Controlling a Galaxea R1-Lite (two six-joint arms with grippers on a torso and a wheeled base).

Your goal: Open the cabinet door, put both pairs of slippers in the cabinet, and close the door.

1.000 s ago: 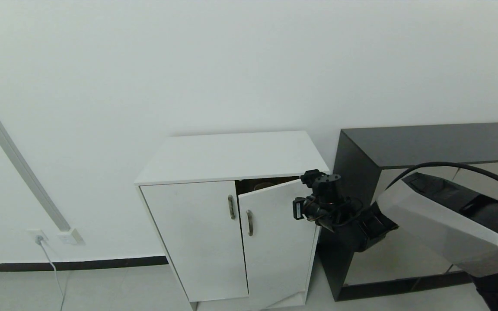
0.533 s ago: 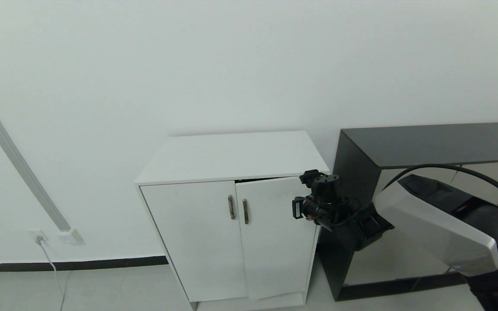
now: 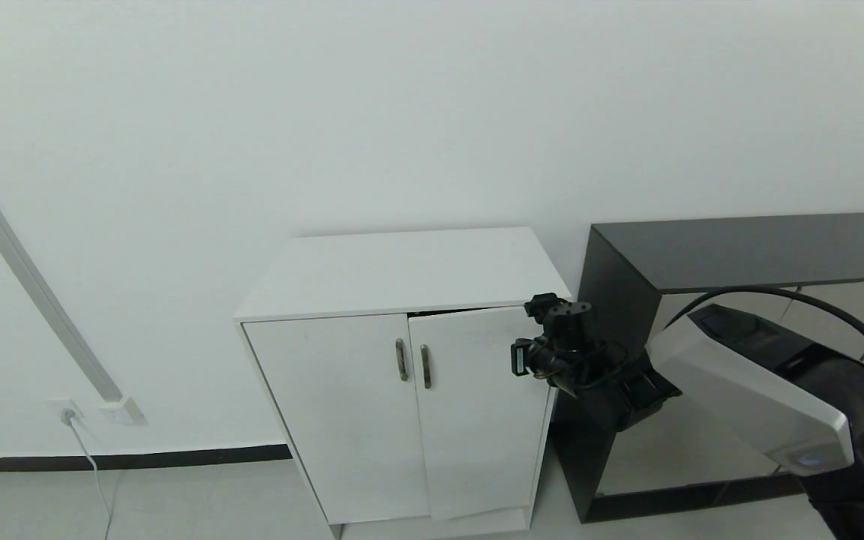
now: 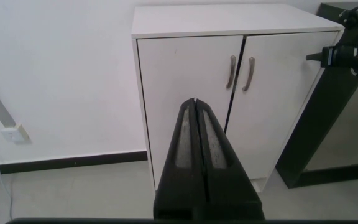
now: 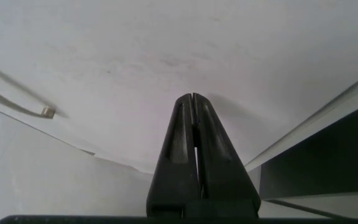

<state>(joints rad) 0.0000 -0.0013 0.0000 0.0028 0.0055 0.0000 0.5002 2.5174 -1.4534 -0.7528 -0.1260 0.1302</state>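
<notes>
Against the white wall stands a white cabinet (image 3: 402, 274) with two doors. Its left door (image 3: 334, 412) lies flush with the front. Its right door (image 3: 477, 405) is almost shut, with only a thin dark slit showing under the top board above it, and its bottom edge sits slightly proud of the frame. Two slim metal handles, the left handle (image 3: 401, 359) and the right handle (image 3: 425, 366), stand upright side by side where the doors meet.

At the upper outer corner of the right door, the right arm (image 3: 747, 390) reaches in from the side, its wrist just beside the door's hinge edge. The right gripper (image 5: 193, 96) has its fingers pressed together with nothing between them, and its tip points at the white panel from very close. Whether it touches the panel cannot be told.

The left gripper (image 4: 194, 102) hangs well back from the cabinet, facing the doors, its fingers likewise closed on nothing.

Just to the right of the white cabinet stands a black sideboard (image 3: 739, 247) with a mirrored front. Low on the wall to the left sit a socket (image 3: 66, 411) with a cable (image 3: 94, 465) running down to the floor, a slanted grey conduit (image 3: 27, 277) and a black skirting strip (image 3: 117, 457).
</notes>
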